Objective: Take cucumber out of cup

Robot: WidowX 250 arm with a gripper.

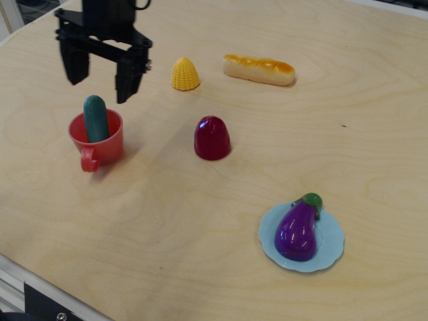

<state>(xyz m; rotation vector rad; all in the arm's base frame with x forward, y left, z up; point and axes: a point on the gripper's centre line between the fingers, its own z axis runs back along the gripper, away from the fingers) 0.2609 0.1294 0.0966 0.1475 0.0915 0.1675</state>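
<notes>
Plywood table point(200, 221) takes up nearly the whole view, pale and bare between the toys. Above its far left part hangs the black gripper point(101, 73), its two fingers point(127, 83) pointing down with the jaws spread wide and nothing between them. It sits just over and a little beyond the cup point(98, 140), touching neither the cup nor what is inside it.

At the near right lies a light blue plate point(333, 249), with a purple eggplant point(296, 231) resting on it, green cap toward the far side. Along the far edge, right of centre, lies a long bread roll point(259, 69), glazed golden on top.

The red-orange cup stands on the left side, handle turned toward the near edge. The cucumber point(95, 118) stands upright inside it, leaning slightly against the left wall, its rounded top poking well above the rim.

Near the middle of the table sits a dark red dome point(212, 138), well apart from the cup. Beyond it, between gripper and bread roll, stands a small yellow corn piece point(185, 73).
</notes>
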